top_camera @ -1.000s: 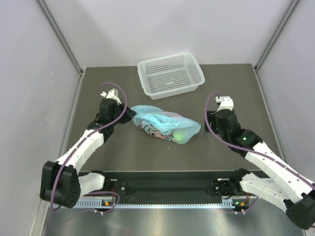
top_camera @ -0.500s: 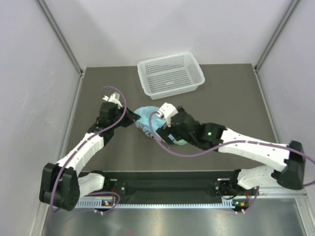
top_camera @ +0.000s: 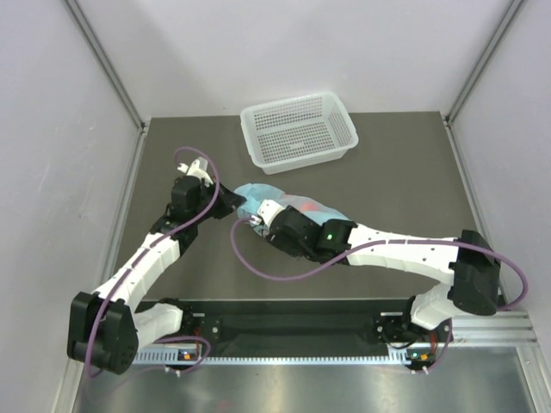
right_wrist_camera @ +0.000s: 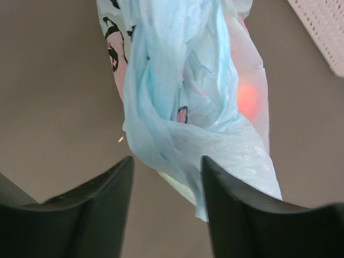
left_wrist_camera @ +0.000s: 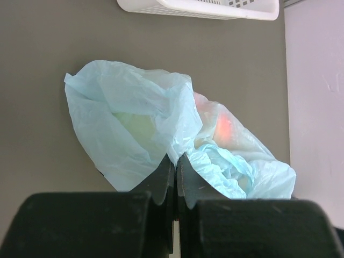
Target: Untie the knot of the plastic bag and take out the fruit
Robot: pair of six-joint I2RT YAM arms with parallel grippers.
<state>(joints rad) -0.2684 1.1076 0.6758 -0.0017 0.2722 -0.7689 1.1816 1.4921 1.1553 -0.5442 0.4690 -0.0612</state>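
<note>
Thin light-blue film, crinkled and translucent, makes up the plastic bag [top_camera: 256, 192], which lies on its side near the middle of the dark counter [top_camera: 405, 181], with the white basket [top_camera: 299, 129] at its 12 o'clock. The left tool [left_wrist_camera: 176, 164] sits at the bag's 9 o'clock end, its fingers pressed together on a fold of the film. That looks like an anchor, so the bag cannot slide while the other arm works. The right tool [right_wrist_camera: 166, 172] reaches across from 4 o'clock and hangs over the bag's near side with its fingers spread. A twisted strand [right_wrist_camera: 153, 115] of the same blue plastic runs down between them, touching neither as far as the wrist view shows. I judge that strand to be the tied handles, though the knot itself is not plainly distinguishable. The fruit is inside the bag: a red-orange glow [right_wrist_camera: 248, 99] shows through the film, and a pale green one [left_wrist_camera: 134, 123] towards the pinched end
</note>
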